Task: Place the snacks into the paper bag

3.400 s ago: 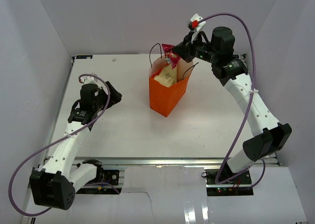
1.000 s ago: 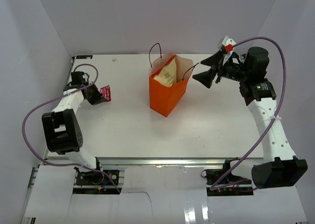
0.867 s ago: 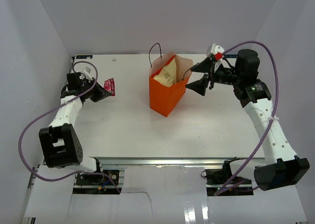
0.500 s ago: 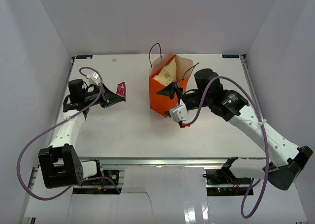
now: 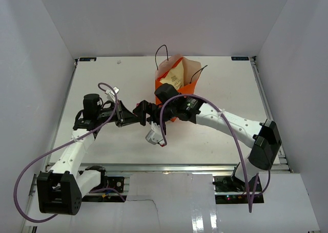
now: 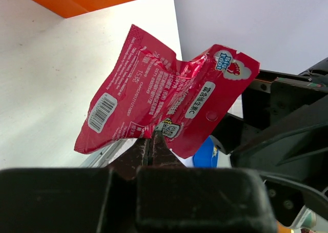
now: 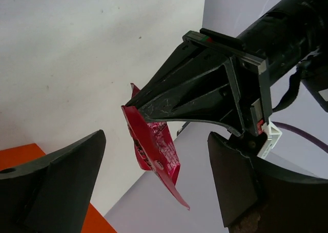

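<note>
My left gripper is shut on a pink-red snack packet and holds it above the table, left of the orange paper bag. In the left wrist view the packet stands up from my shut fingertips. My right gripper is open and faces the left one. In the right wrist view the packet hangs between my spread jaws, apart from both fingers. The bag stands upright with a red-and-cream chip bag inside it. The right arm hides the bag's front.
White walls close in the table on three sides. The right arm stretches across the table's middle in front of the bag. A black cord handle rises from the bag's far rim. An orange bag corner shows in the right wrist view.
My left gripper has carried the pink-red packet right, toward the table's middle. My right gripper has swung down and left past the bag's front and now straddles the packet, open.
</note>
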`<state>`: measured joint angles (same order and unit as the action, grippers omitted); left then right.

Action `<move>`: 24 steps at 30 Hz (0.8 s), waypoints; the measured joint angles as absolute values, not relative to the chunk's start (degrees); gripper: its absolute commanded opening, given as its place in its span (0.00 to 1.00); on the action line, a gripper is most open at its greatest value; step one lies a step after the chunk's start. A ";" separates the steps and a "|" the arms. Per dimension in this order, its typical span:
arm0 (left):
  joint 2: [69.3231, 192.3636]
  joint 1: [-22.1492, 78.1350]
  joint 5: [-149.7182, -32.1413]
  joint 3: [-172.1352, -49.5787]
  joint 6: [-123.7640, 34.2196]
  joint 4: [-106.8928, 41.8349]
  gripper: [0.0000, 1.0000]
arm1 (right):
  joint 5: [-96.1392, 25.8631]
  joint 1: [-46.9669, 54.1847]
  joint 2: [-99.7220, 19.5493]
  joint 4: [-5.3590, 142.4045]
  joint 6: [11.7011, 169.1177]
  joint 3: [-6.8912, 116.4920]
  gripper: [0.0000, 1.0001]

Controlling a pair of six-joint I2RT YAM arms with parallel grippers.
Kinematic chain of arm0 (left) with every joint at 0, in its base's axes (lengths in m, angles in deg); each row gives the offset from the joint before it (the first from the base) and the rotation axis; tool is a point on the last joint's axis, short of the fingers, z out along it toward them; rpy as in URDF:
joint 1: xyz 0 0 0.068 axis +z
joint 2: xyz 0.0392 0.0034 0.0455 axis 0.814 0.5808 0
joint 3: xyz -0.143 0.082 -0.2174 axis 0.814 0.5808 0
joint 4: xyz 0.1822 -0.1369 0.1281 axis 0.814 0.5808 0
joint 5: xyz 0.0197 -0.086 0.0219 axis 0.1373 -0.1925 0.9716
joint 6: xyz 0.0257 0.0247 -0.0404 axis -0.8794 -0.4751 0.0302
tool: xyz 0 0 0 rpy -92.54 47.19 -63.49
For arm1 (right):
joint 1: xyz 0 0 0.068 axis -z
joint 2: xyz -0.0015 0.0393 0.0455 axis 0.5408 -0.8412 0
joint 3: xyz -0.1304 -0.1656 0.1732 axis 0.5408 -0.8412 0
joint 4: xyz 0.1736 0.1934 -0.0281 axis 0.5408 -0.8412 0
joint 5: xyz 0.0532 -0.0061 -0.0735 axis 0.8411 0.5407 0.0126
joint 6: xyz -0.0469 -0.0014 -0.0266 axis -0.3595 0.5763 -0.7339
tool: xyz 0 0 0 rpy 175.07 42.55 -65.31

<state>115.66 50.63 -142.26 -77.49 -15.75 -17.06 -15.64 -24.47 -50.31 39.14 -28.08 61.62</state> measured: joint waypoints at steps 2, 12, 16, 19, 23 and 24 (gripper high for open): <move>114.77 50.59 -142.26 -77.19 -15.40 -16.88 0.00 | -17.59 -25.17 -51.76 39.45 -28.76 62.78 0.77; 113.28 50.37 -142.06 -76.99 -15.16 -15.70 0.08 | -25.15 -25.83 -54.33 40.12 -30.33 63.89 0.22; 113.04 50.42 -141.74 -77.08 -15.16 -15.29 0.46 | -26.24 -26.00 -54.33 40.12 -30.60 63.89 0.15; 112.60 50.33 -140.80 -78.59 -16.08 -12.49 0.62 | -26.33 -25.87 -54.29 40.50 -30.47 63.89 0.13; 111.51 50.20 -137.13 -84.38 -18.73 -9.17 0.70 | -25.37 -25.41 -53.53 40.61 -27.41 63.89 0.11; 110.86 50.20 -135.90 -86.15 -19.34 -8.78 0.72 | -24.98 -25.26 -52.94 40.61 -26.09 63.87 0.10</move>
